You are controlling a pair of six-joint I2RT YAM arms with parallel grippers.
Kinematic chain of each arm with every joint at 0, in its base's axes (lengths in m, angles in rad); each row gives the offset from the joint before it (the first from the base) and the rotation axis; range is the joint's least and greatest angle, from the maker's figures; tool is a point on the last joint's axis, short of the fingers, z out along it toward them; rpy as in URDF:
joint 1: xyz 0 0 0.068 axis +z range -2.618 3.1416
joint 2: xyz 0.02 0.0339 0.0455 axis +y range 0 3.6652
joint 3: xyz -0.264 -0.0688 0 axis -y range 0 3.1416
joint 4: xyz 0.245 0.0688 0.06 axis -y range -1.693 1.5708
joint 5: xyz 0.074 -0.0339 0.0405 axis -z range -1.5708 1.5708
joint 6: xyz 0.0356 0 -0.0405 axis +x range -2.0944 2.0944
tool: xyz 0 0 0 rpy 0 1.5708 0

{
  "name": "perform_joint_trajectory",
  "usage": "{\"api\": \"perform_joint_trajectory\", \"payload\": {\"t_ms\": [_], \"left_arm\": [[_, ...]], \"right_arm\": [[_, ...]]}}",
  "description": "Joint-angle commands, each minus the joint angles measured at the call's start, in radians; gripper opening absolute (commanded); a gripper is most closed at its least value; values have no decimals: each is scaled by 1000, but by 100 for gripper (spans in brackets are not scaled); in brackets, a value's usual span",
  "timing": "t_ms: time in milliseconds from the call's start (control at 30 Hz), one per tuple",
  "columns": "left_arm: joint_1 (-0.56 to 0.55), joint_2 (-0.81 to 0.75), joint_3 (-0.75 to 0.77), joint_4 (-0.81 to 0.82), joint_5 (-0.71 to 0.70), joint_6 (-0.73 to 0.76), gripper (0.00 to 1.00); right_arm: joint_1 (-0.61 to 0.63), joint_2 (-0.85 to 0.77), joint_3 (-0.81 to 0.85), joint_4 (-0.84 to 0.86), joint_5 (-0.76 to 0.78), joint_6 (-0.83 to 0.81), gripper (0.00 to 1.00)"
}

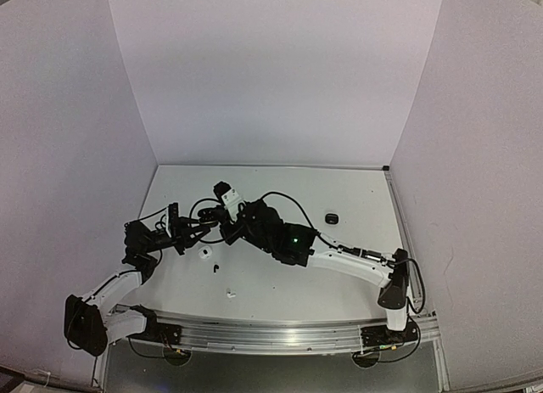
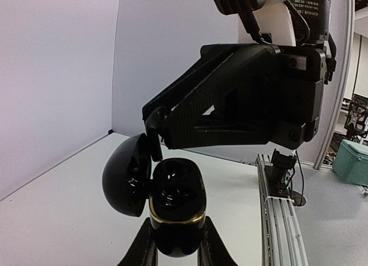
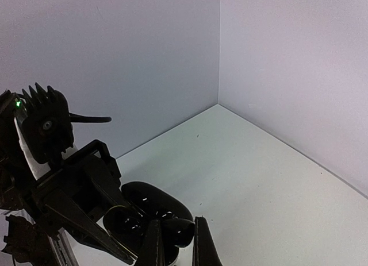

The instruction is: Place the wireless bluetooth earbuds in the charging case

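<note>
**Now, a black earbud at the mouth of the open case**

The left hand (image 2: 177,238) clamps the black, gold-rimmed charging case (image 2: 175,200), its lid (image 2: 123,174) swung open toward 9 o'clock. The case's two wells are dark, and whether a bud sits in either cannot be told. From 1 o'clock the right hand (image 2: 153,121) reaches in, pinched on a black earbud (image 2: 155,146) at the hinge edge, between lid and body. On the counter (image 1: 280,181) a white case (image 1: 204,254) lies near the hands. A loose black earbud (image 1: 215,266) is at its 5 o'clock, a white earbud (image 1: 228,292) farther toward 6, and a black case (image 1: 332,216) well apart at 3 o'clock.
</note>
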Motion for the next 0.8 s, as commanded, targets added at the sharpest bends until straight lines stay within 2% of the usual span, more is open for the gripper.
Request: {"api": "perform_joint_trajectory", "payload": {"t_ms": [0,300,767], "left_arm": [[0,7,52,62,10,-22,0],[0,12,54,66,-10,-40,0],[0,11,51,63,-47,-43,0]], "right_arm": [[-9,29,13,48,-25,-10,0],[-10,41,27,51,-54,-4,0],[-12,2,-43,51,-58,7,0]]}}
